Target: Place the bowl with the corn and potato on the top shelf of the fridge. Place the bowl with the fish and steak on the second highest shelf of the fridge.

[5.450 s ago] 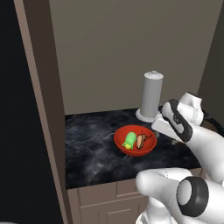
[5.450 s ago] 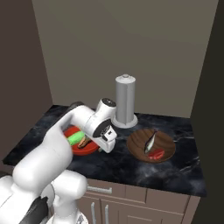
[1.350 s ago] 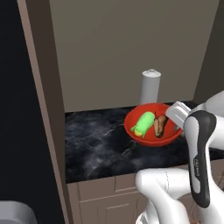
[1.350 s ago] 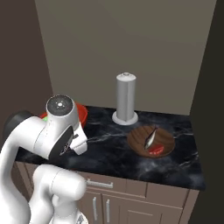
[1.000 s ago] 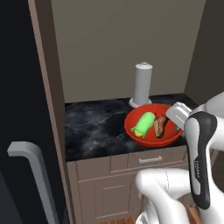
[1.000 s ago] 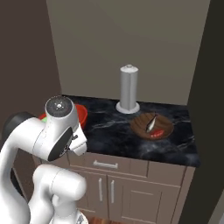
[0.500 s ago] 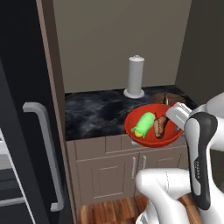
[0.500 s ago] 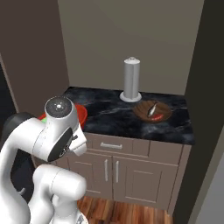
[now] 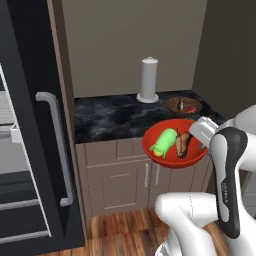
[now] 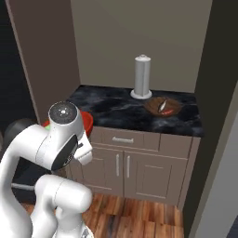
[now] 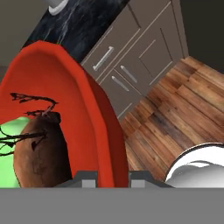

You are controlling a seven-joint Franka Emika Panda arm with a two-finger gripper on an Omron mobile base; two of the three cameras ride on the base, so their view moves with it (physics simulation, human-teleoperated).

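In front of the lower cabinets (image 9: 125, 177), off the counter (image 9: 110, 117) and held in the air: a red bowl (image 9: 172, 145) with the corn (image 9: 164, 141) and the potato (image 9: 182, 143) inside. Lying side by side, corn to the left, potato to the right in the left base view, long axes roughly parallel and slanting from lower left toward the back right. Corn light green with a yellow end at the near lower left; potato brown, oblong, about the same size. Seen close in the hand view as a brown lump (image 11: 39, 148) against a green patch (image 11: 8, 153), under the steep red bowl wall (image 11: 94, 122).

Pinched on the bowl's right rim by the end effector (image 9: 202, 145), fingers drawn in tight with the rim between them. In the right base view, just a sliver of red bowl (image 10: 83, 118) peeking out behind the white arm.

Back on the dark marbled counter, well apart from the held bowl: a brown bowl (image 9: 184, 105) with the red steak (image 9: 190, 109) and a slim dark fish (image 10: 162, 105), near the right wall. Just behind and left of it, an upright grey paper-towel holder (image 9: 148, 80).

Far left: the fridge (image 9: 30, 125), dark, with a silver bar handle (image 9: 57, 150) and grey shelves (image 9: 10, 132) partly visible at the edge. Wooden floor (image 10: 139, 214) below.
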